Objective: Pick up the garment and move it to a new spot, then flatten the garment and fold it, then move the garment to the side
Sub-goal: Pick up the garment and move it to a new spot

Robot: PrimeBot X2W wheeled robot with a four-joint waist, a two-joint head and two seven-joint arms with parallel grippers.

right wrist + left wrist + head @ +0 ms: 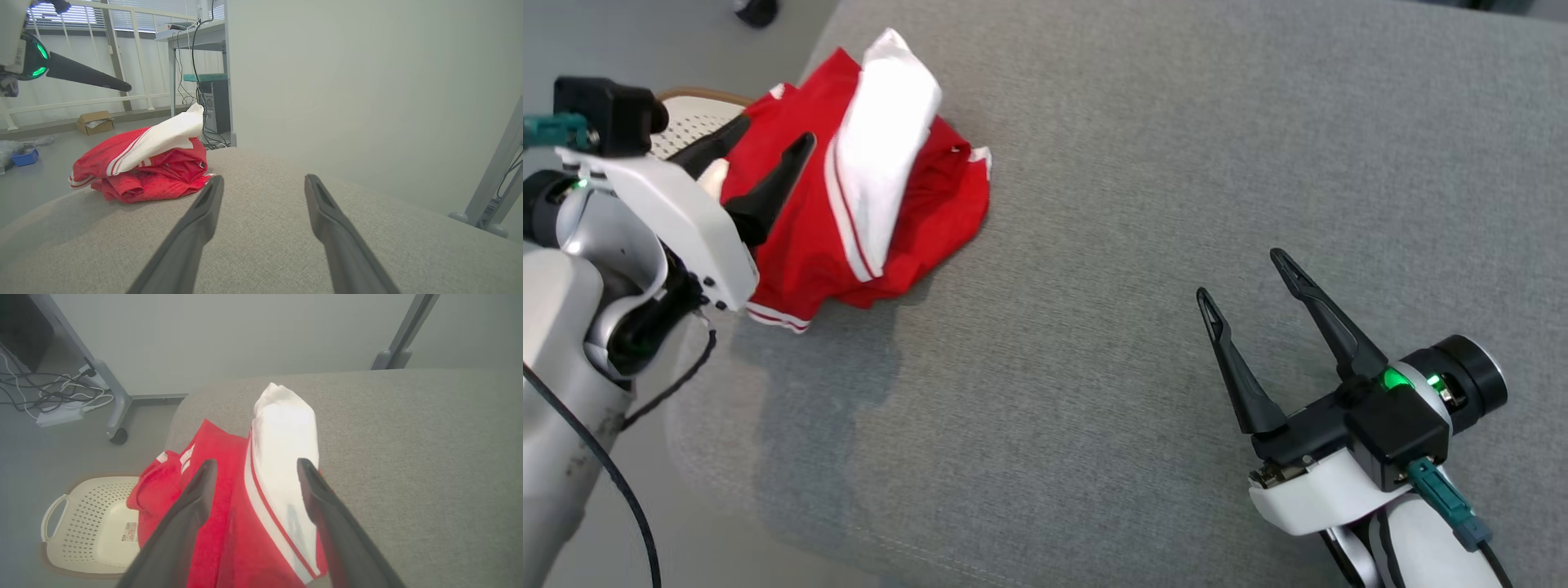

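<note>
The garment [907,220], red with white stripes and a white panel draped over its top, lies bunched at the far left corner of the grey cushion [1176,122]. It is so crumpled that its cut and which side faces up are hard to make out. In the head view the pale wrist housing covers its near left edge.

The left gripper [775,131] hangs over that same corner of the cushion with its two fingers spread wide and nothing between them. The right wrist view shows one of these fingers clear above the heap, not touching it, while the other is not to be made out there. In the left wrist view the bottom edge cuts off the finger bases and the near part of the cloth.

The right gripper [1241,274] sits low over the near right part of the cushion, well apart from the garment. Its fingers are likewise splayed and empty, pointing across the bare fabric.

Off the cushion's left edge, on the floor, stands a perforated cream basket [81,514], mostly hidden behind the left arm in the head view. A small label inside it is too blurred to read.
</note>
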